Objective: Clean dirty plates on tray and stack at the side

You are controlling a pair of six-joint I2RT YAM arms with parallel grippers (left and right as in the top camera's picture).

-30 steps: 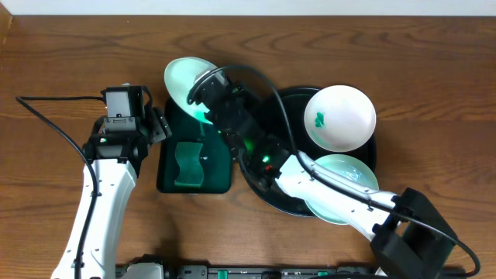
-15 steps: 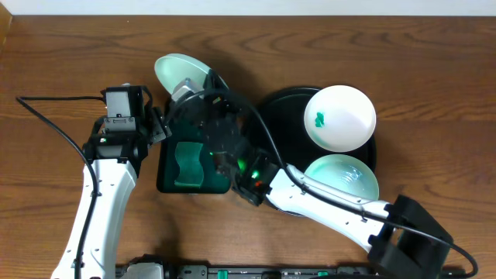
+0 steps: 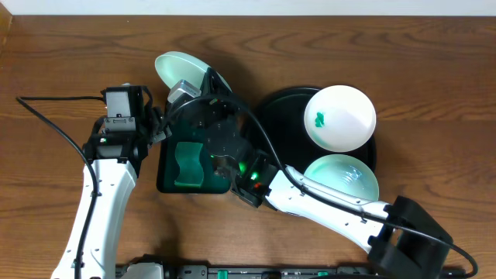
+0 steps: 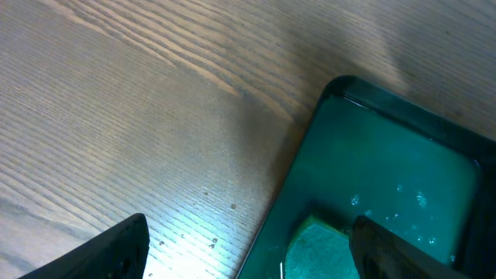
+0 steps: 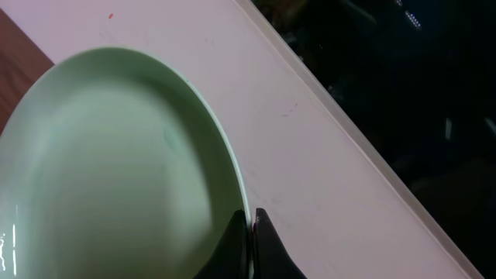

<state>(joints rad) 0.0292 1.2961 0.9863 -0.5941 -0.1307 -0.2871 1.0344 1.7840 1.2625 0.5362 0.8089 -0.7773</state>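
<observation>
Wooden table (image 3: pixel 62 54) with brown grain and two arms over it. The right arm reaches from the near right corner across to the far left. The right gripper (image 3: pixel 186 87) is clamped on the rim of the held plate (image 3: pixel 178 67), a pale mint plate tilted steeply, off the table, above the bare wood just past the far end of the dark-green rectangular tray (image 3: pixel 221 182). In the right wrist view the two fingers (image 5: pixel 263 240) are nearly closed, with the plate edge (image 5: pixel 116 170) pinched between them.

The black tray (image 3: pixel 271 116) sits right of the green tray and partly under the right arm. Two plates are on it:
- The smeared plate (image 3: pixel 345 105) is white with a green smear (image 3: pixel 318 119) left of its middle, at the far right side of the tray.
- The mint plate (image 3: pixel 349 174) is on the near side, overhanging the tray rim, with its near-left edge covered by the arm. I can't tell whether the two plates touch.

The left gripper (image 3: pixel 161 124) is just beside the left edge of the green tray. In the left wrist view the left gripper (image 4: pixel 248 226) is spread wide and holds nothing, with the tray corner (image 4: pixel 387 147) and a green sponge (image 4: pixel 314 248) below it. The sponge (image 3: pixel 188 164) lies inside the green tray.
</observation>
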